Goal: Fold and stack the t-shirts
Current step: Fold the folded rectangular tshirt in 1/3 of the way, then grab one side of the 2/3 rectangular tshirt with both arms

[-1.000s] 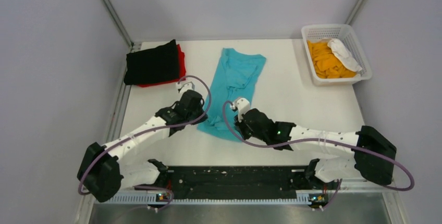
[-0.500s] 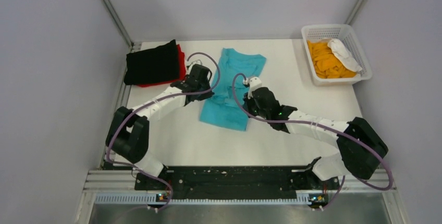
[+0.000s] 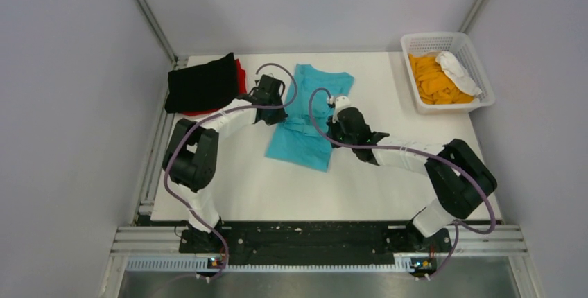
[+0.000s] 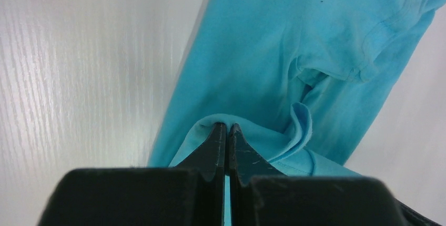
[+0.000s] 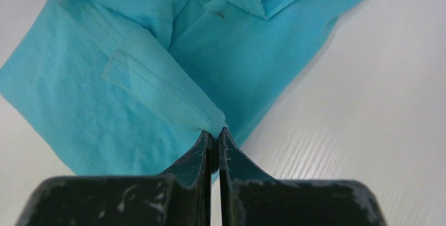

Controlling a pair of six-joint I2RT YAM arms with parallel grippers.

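Observation:
The turquoise-blue t-shirt [image 3: 305, 128] lies lengthwise in the middle of the table, its near end folded up toward the far end. My left gripper [image 3: 274, 109] is shut on the shirt's left hem corner [image 4: 213, 123]. My right gripper [image 3: 338, 119] is shut on the right hem corner [image 5: 210, 123]. Both hold the hem over the shirt's middle. A folded black t-shirt [image 3: 202, 84] lies on a red t-shirt [image 3: 240, 76] at the far left. An orange t-shirt [image 3: 431, 80] lies in the basket.
A white lattice basket [image 3: 420, 39] stands at the far right corner and also holds a white cloth [image 3: 457, 71]. Grey walls close in the table on three sides. The white table [image 3: 374, 180] shows bare in front of the shirt.
Both grippers have moved away from the near edge toward the far side, carrying the shirt's near hem with them. The shirt is now doubled over and shorter.

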